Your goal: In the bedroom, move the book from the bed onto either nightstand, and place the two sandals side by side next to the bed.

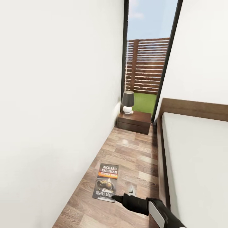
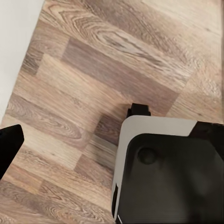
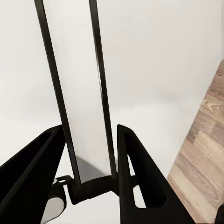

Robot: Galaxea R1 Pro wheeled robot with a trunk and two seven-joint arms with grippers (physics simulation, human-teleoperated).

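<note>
Narrow aisle of the bedroom, bounded by a white wall point(image 1: 57, 104) on one side and the bed point(image 1: 196, 164) on the other, its white mattress lying on a dark wooden frame with a headboard at the far end. A wood plank floor point(image 1: 133, 148) runs between them toward a tall dark-framed window point(image 1: 148, 47). Below the window stands the nightstand point(image 1: 134, 122), a low dark cabinet carrying a small lamp point(image 1: 127, 102) with a dark shade and white base. The book point(image 1: 106, 182) is held cover-up above the floor of the aisle, well short of the nightstand, its title side facing up. The right gripper point(image 1: 114, 198) reaches across from the bed side, arm stretched low and nearly level, fingertips at the book's near edge; in the right wrist view the two black fingers point(image 3: 135, 182) flank a thin pale slab seen edge-on, judged to be the book pinched between them, so the jaws read as closed on it. In the left wrist view the left gripper point(image 2: 74, 123) points down at bare planks; how its jaws stand cannot be told. To complete the carry well, the book should probably stay level and firmly pinched while the base advances, then be set flat beside the lamp without knocking it.
</note>
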